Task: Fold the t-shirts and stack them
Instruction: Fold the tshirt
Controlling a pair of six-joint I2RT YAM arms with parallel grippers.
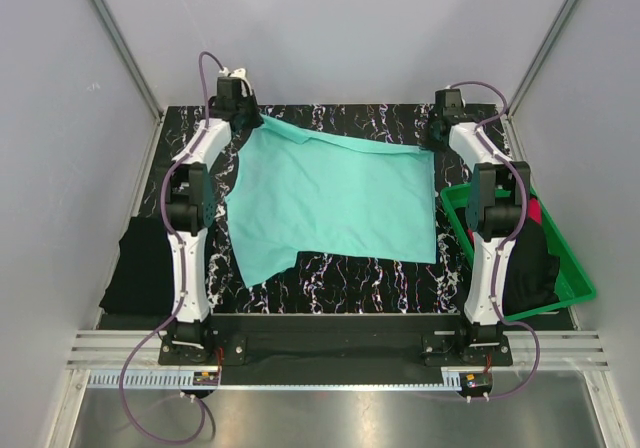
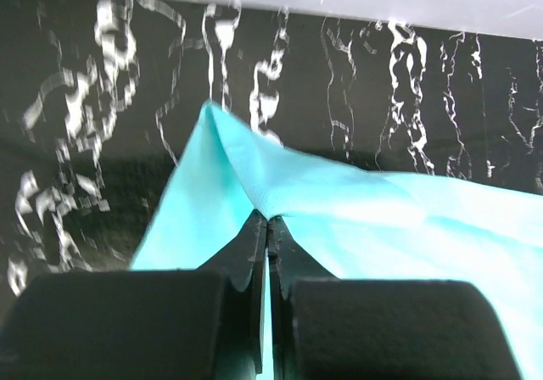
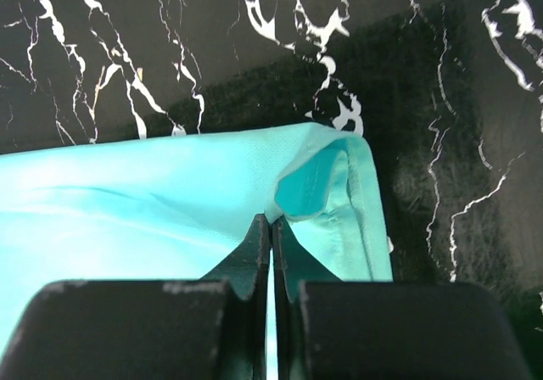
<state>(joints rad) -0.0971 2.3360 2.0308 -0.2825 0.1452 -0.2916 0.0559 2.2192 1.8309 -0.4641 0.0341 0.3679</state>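
Note:
A turquoise-mint t-shirt [image 1: 335, 203] lies spread on the black marbled mat [image 1: 340, 273]. My left gripper [image 1: 243, 118] is shut on the shirt's far left corner; the left wrist view shows the cloth [image 2: 356, 219] pinched at my fingertips [image 2: 268, 220]. My right gripper [image 1: 436, 133] is shut on the far right corner, where the hem [image 3: 339, 185] folds over my fingertips [image 3: 271, 219]. A folded black t-shirt [image 1: 145, 263] lies on the near left part of the mat. A black t-shirt [image 1: 528, 268] and a red-pink one [image 1: 534, 208] lie in the green tray [image 1: 578, 278].
Grey walls enclose the table on three sides. The green tray stands at the right, beside the right arm. A metal rail [image 1: 330, 353] runs along the near edge behind the arm bases.

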